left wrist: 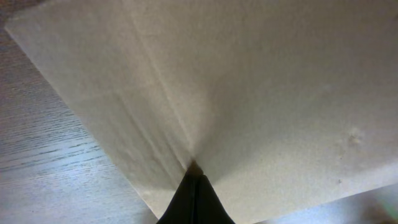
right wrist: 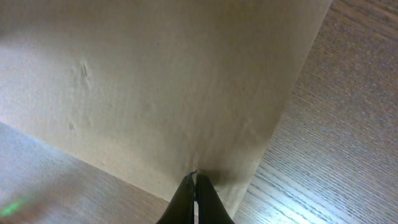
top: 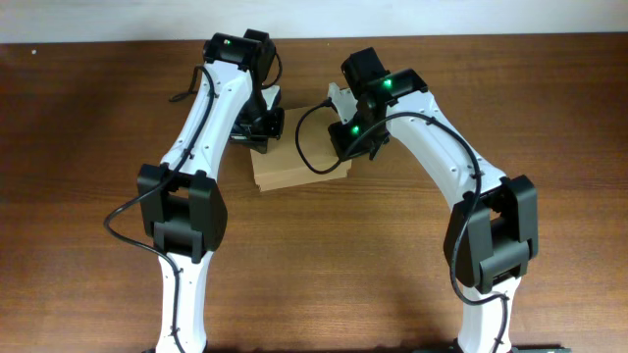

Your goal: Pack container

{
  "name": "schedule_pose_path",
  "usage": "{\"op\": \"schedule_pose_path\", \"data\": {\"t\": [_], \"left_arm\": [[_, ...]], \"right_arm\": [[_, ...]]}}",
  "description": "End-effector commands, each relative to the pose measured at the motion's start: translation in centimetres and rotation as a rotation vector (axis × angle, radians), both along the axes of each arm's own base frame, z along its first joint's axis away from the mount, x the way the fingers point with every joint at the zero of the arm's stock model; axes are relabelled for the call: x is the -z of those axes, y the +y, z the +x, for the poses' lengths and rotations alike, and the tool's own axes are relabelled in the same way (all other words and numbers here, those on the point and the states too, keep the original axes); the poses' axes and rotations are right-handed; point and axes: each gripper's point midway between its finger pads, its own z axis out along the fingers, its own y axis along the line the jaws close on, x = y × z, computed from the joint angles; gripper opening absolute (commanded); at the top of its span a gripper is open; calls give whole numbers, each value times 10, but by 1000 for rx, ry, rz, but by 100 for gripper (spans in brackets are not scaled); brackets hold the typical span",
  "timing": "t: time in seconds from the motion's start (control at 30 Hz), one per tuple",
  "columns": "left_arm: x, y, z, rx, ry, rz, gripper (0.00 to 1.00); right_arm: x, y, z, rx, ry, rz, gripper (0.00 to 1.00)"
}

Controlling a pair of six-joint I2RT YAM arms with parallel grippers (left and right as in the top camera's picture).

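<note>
Both the left gripper (left wrist: 196, 182) and the right gripper (right wrist: 194, 186) are pinched fully closed and hold nothing, their tips touching the top of the box (top: 294, 165). The left touches by a crease (left wrist: 163, 93), the right just inside a corner. Bare table (top: 78, 118) surrounds the box, widest in front.

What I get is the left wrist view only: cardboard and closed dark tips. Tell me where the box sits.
Observer: Overhead, the container sits mid-table between the left arm and the right arm.
Operator: Report the right gripper.
Observer: The right gripper is shut, with its tips against the cardboard near an edge and bare table just beyond.
</note>
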Motion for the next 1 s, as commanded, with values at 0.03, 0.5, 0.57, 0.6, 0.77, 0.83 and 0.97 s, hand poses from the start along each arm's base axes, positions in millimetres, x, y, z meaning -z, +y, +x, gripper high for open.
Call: {"op": "schedule_pose_path", "data": {"t": [0.03,0.5,0.57,0.6,0.77,0.83,0.97], "left_arm": [[-17,12,7,-36,-31,-8,2],[-240,125,58,-283,-736,-96,6],[-275,137,55,-303,-857,-99,10],[-290,141,53,-309,-906,-101,12],[-354,152,32,-318,-1113,-104,33],[-372,158,22,-332,-1168,-78,46],[-389,169,8,-368,-1220,-17,100]], "right_arm": [[-37,-10,25,9,-105,8,4],[-296,-124,78,229,-725,124,4],[-328,-131,73,227,-817,129,4],[-342,-132,69,228,-858,137,4],[-406,-134,42,225,-1034,175,4],[-426,-135,31,224,-1092,187,14],[-455,-137,12,221,-1179,206,99]]}}
